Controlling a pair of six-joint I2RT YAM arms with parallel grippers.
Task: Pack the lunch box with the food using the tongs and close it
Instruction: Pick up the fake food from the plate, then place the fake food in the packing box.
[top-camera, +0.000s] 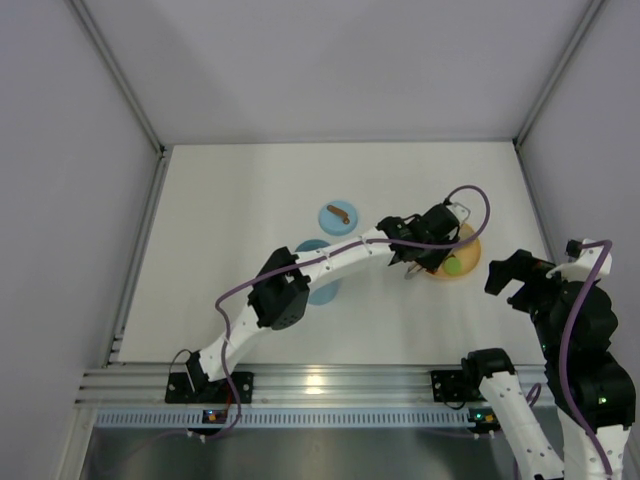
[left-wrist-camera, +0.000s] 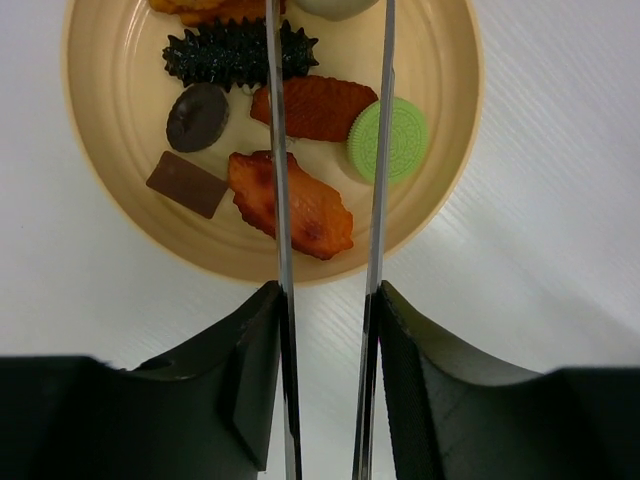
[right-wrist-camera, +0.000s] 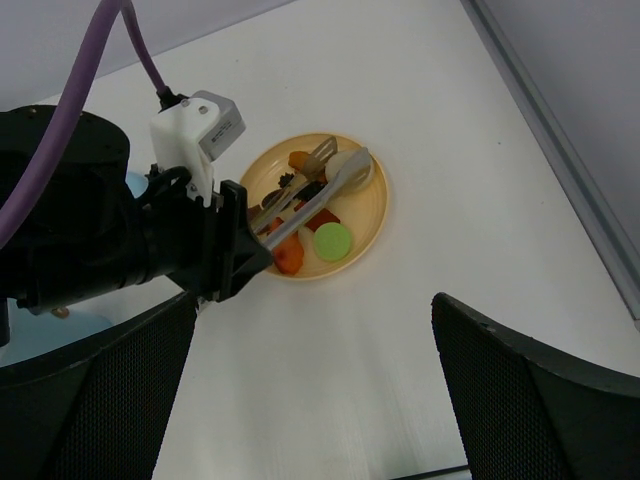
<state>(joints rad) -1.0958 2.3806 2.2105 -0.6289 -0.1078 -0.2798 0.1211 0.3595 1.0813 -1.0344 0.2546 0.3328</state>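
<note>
Left wrist view: left end effector (left-wrist-camera: 327, 300) pinches slim silvery tongs (left-wrist-camera: 283, 230) over yellow plate (left-wrist-camera: 110, 110); glossy orange piece (left-wrist-camera: 320, 105) at six o'clock might slip.

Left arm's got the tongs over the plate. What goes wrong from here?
1. The tongs in the left tool straddle crowded pieces: closing may pinch the spiky dark piece and an orange-red piece together, or flick one off the plate.
2. The tub sits partly under the left arm; swinging back may bump it.
</note>
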